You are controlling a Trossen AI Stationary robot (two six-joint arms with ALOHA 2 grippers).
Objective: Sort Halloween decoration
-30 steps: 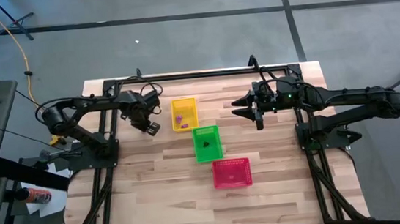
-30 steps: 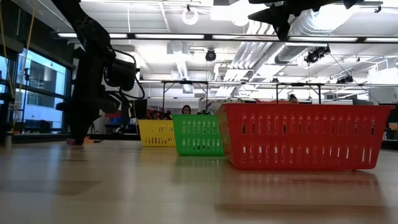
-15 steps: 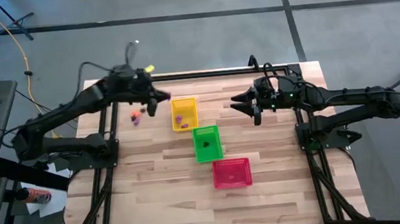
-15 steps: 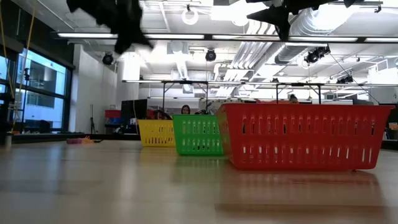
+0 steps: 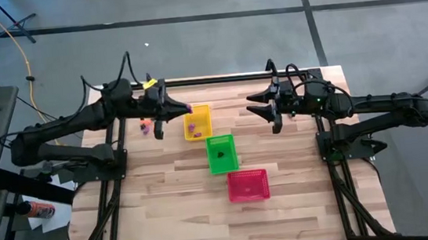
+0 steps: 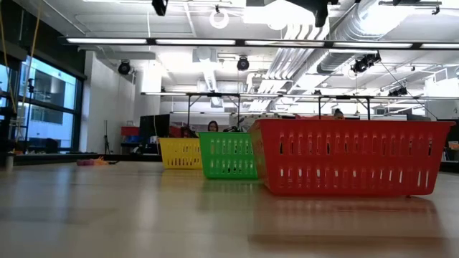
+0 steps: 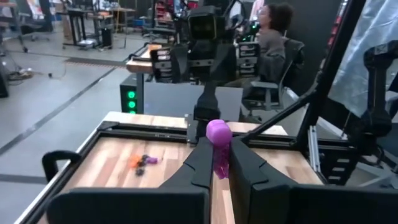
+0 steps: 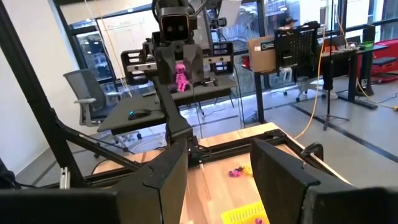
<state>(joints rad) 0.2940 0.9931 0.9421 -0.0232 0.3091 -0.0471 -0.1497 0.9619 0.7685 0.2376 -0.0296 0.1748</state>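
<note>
Left end effector (image 7: 219,163) clamped on a tiny purple trinket (image 7: 218,138), held up in the air right by the far left corner of the yellow basket (image 5: 196,122), not quite over it. Could easily go wrong from here: trinket pinched only at the fingertips, so a release short of the rim would likely drop it onto the tabletop (image 5: 182,202) instead of inside. Right end effector (image 5: 262,107) parked with fingers apart and nothing between them, hovering near the far edge. A few more trinkets (image 5: 146,127) left loose on the wood beside the yellow basket, green basket (image 5: 221,152) and red basket (image 5: 248,185) lined up further along. Left wrist view shows the purple piece and the grip clearly; from overhead just a speck at the tip. Low view gets the baskets side-on but no grip at all
</note>
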